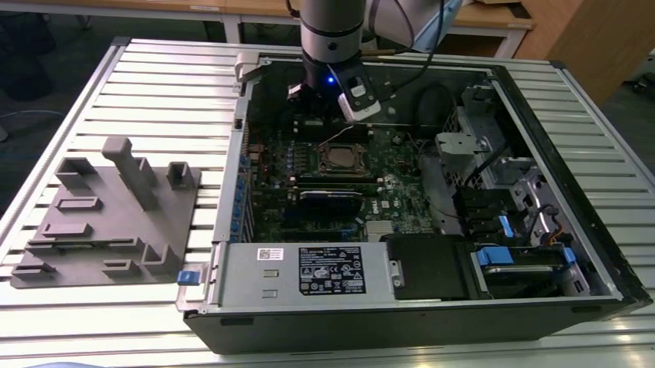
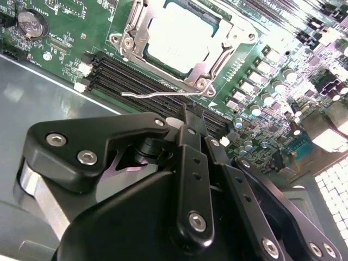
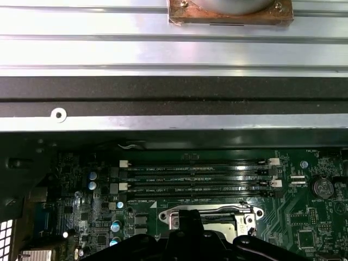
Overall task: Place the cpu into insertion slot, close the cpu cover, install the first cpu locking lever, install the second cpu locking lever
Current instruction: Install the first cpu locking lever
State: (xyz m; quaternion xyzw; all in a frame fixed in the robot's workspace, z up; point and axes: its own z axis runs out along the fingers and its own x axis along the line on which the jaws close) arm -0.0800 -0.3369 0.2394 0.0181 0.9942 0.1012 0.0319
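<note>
At twelve o'clock of the insertion slot (image 1: 343, 159), my jaws are sitting closed, empty, beside the locking lever (image 2: 157, 93); I'm judging it springy wire, best pushed near its tip.

There's a black-and-white label (image 1: 330, 270) on the power supply (image 1: 256, 285), a barcode sticker (image 1: 269, 254) beside it, and white print along the memory slots (image 3: 193, 179), none of it legible.

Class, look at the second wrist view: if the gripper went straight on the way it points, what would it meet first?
Probably the thin wire locking lever just ahead of the gripper, lying over the memory slots beside the cpu cover. Depth is unclear; they may already touch.
</note>
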